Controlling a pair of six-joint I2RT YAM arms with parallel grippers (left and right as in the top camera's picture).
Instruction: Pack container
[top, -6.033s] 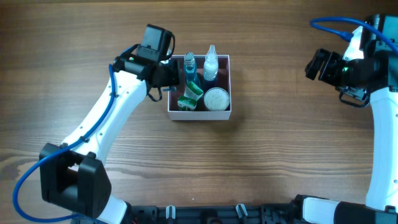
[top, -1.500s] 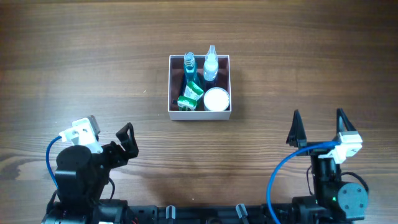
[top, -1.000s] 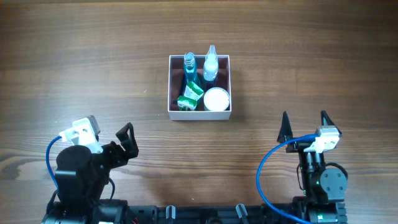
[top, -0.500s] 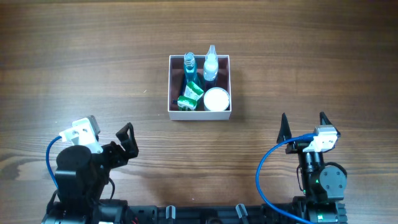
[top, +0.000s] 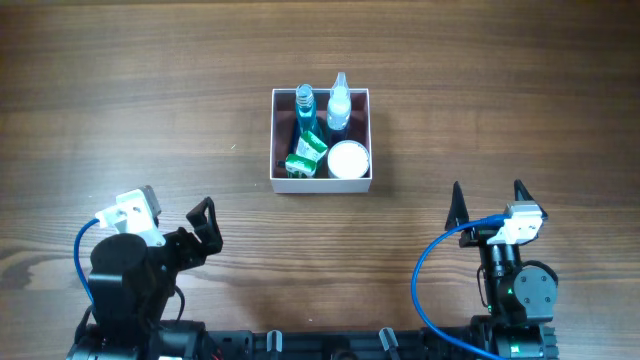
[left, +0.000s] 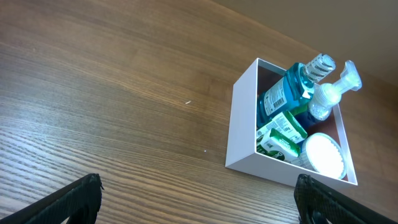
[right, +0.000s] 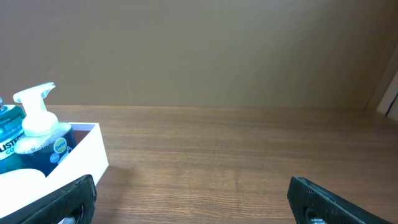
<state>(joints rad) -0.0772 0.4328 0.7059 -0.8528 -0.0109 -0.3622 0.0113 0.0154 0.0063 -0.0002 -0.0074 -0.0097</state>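
Container (top: 320, 185) sits on table (top: 150, 100), centre, toward the far side. Inside: blue bottle (top: 304, 108) and white pump bottle (top: 339, 103) at the back, touching each other. Green-and-white packet (top: 305, 155) front left, round white jar (top: 348, 159) front right. Left gripper (left: 198, 198) at the near-left table edge, jaws spread wide, nothing between them. Right gripper (top: 488, 195) at near-right, jaws wide apart, empty. Both well apart from the container.
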